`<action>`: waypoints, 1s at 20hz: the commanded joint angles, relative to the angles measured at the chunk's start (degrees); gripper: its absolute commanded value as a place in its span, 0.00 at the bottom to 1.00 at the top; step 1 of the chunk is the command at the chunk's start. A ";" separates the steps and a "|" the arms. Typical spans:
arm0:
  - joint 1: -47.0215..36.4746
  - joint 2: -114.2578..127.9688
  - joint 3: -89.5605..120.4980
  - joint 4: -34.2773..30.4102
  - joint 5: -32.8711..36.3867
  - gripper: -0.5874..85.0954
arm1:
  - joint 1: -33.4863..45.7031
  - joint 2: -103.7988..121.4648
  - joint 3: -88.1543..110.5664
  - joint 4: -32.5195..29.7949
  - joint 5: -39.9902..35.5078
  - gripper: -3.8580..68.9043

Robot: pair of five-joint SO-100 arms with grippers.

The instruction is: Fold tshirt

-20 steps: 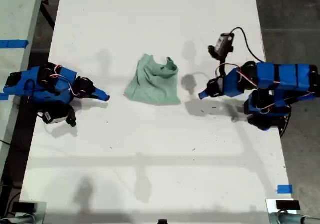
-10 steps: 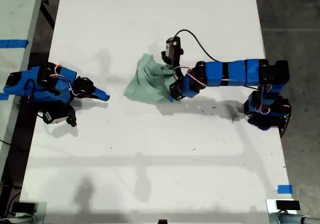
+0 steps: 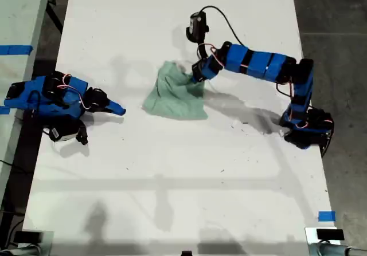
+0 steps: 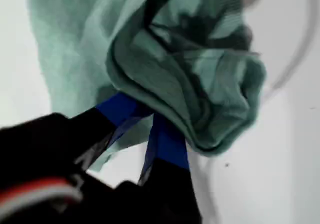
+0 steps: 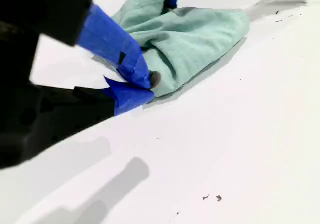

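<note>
White tabletop carried the crumpled tshirt near centre; my first gripper pinched its 1 o'clock edge, likely to spread it, while my second gripper rested closed at 9 o'clock.

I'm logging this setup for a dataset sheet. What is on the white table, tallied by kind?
T-shirts: 1, the tshirt, mint green, crumpled
Blue arms: 2, my first gripper pincer at the tshirt, my second gripper apart from it
Blue tape pieces: 1
Total: 4
</note>
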 commanded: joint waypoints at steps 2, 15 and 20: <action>0.00 5.80 0.62 0.00 -0.97 0.01 | 13.01 2.90 -10.55 1.14 -5.89 0.03; 5.10 5.80 0.35 0.18 -1.41 0.11 | -2.55 81.83 68.03 10.46 20.30 0.03; 5.10 5.80 0.35 0.18 -1.41 0.13 | -19.60 128.23 100.63 19.16 44.82 0.03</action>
